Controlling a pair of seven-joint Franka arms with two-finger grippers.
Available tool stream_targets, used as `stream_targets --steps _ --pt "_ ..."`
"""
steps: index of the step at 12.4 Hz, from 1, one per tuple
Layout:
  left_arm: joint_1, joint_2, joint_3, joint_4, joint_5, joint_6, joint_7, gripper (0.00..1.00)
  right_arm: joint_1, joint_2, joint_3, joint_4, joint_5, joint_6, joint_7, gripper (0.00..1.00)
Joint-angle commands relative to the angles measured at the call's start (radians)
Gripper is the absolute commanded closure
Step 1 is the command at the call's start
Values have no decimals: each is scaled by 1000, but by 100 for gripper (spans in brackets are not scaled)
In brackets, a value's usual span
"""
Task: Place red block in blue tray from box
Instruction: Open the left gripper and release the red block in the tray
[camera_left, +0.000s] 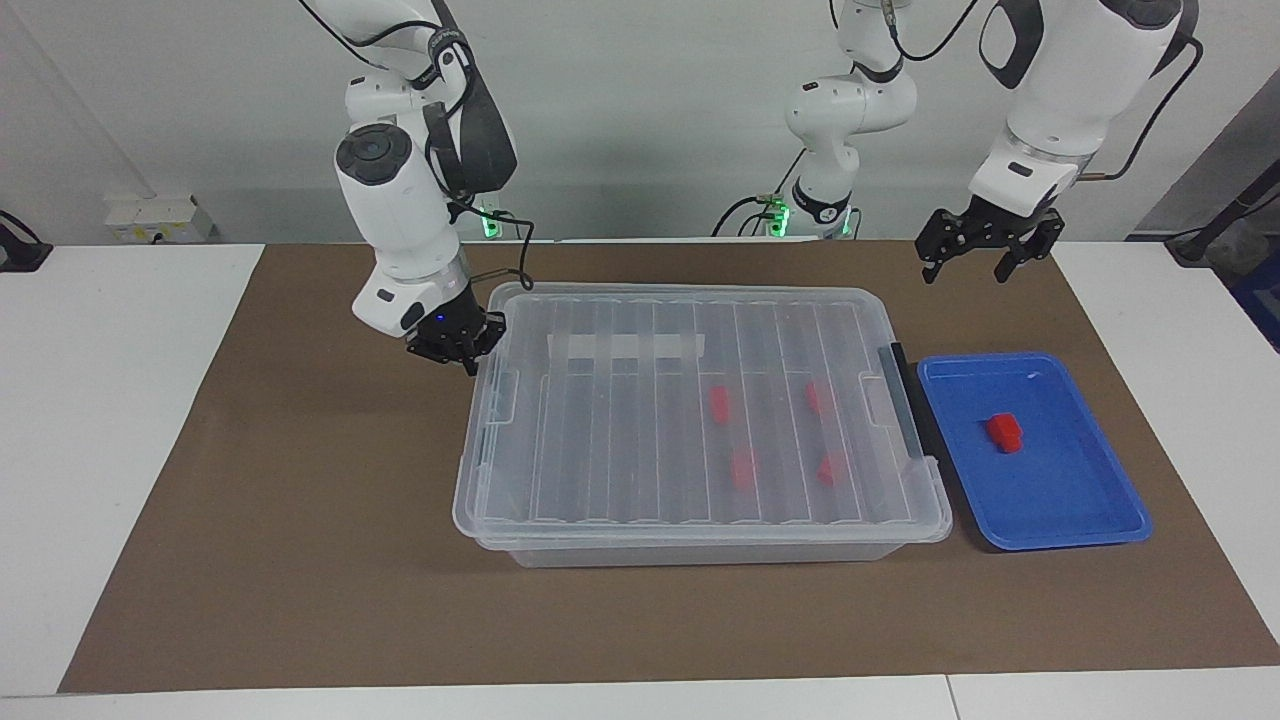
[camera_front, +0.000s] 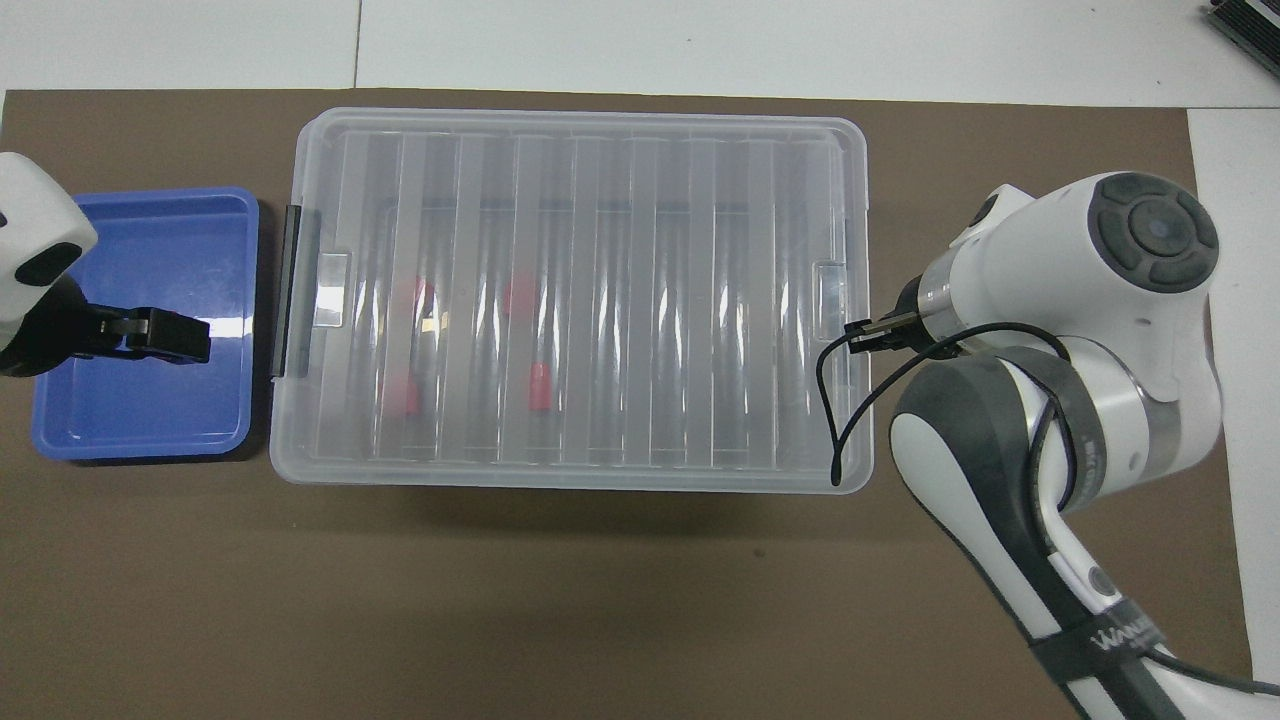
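Hovering wide open (empty) left hand (camera_left: 982, 258), right hand (camera_left: 462, 352) pinched closed at box (camera_left: 700, 430) lid

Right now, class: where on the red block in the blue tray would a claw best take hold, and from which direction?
Grip the red block across its two flat side faces, coming straight down from above. It lies alone on the floor of the blue tray, nothing crowding it, and the tray's raised rim would likely block a sideways approach.
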Motion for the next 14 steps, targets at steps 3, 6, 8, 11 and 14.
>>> stream_targets --steps 3,6,8,11,14 --pt "-7 -38 2 4 12 -33 0 0 -4 -19 8 -11 31 -3 -18 100" --pt "-1 -41 4 17 12 -41 1 0 -23 -22 5 -5 30 -14 -15 100" --pt "-1 -42 4 12 12 -41 1 0 -52 -38 4 -7 30 -20 -9 100" --pt "-1 -44 2 11 12 -38 1 0 -116 -59 1 -10 28 -50 -6 100" --pt "1 -44 2 9 13 -38 1 0 -193 -93 -2 -5 12 -87 -5 100"
